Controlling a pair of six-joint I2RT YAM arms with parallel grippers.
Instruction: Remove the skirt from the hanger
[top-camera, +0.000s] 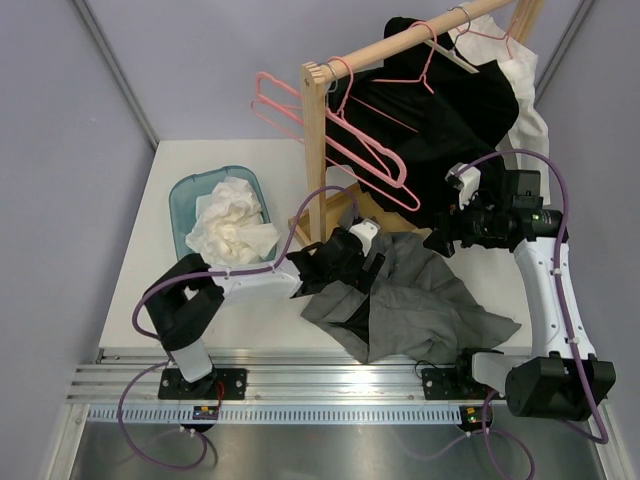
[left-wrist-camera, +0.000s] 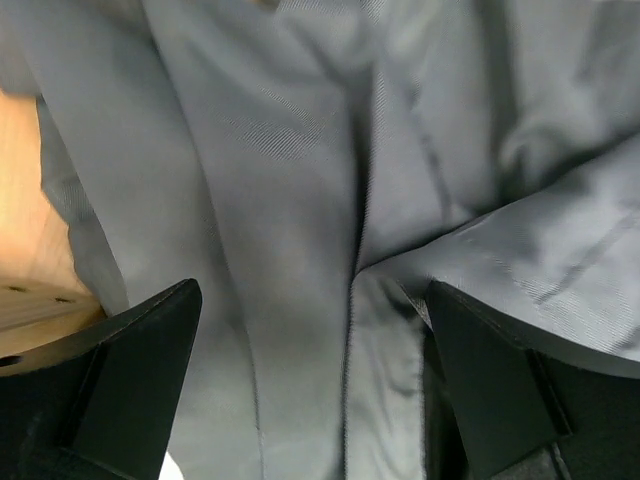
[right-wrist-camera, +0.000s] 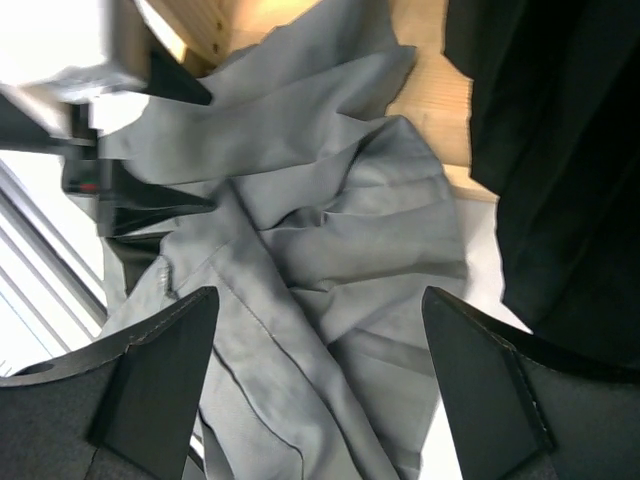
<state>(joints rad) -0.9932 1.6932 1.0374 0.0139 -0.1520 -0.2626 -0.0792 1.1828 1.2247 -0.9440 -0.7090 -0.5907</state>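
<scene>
Table is white, with a wooden clothes rack toward its far right corner, and a black garment and pink wire hangers on the rail. Grey pleated fabric skirt lies crumpled by the table's near edge, off the hangers. Teal plastic basket sits near the left edge. Left gripper is spread wide right over the skirt. Right gripper is spread too, gripping nothing, above the skirt's far side.
</scene>
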